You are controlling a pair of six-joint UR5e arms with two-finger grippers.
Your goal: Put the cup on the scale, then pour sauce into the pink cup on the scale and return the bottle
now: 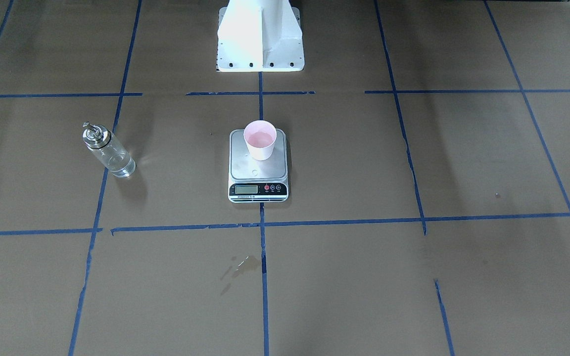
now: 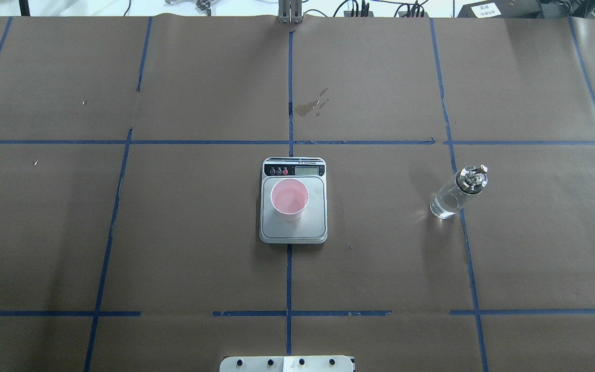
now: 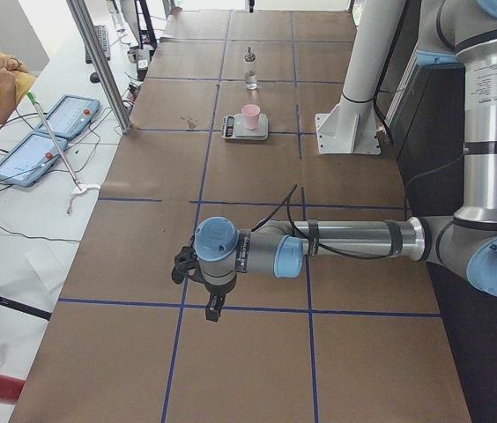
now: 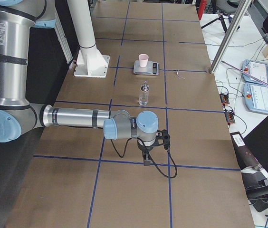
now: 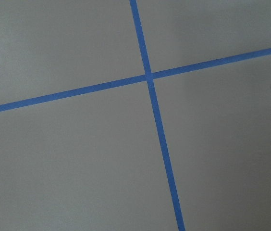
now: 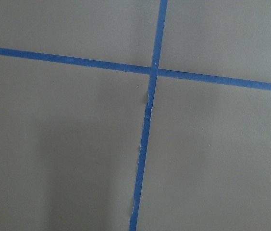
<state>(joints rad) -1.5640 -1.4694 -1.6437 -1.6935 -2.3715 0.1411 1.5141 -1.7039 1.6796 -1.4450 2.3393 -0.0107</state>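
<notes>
Pink cup (image 2: 289, 199) stands upright on the kitchen scale (image 2: 293, 230), the glass sauce bottle (image 2: 455, 194) well apart toward the robot's right, left gripper (image 3: 214, 310) and right gripper (image 4: 146, 160) far off, openings impossible to judge; a careless pour risks toppling the light cup or dropping slick glass.

Robotics laboratory. Large table covered in brown paper (image 2: 199, 232), gridded with blue tape lines (image 2: 288, 279). Beside the table, a white bench (image 3: 19, 220) carries two blue-edged tablet-like control pendants (image 3: 70, 115). A silver aluminium frame post (image 3: 99, 62) stands at the table's edge.
</notes>
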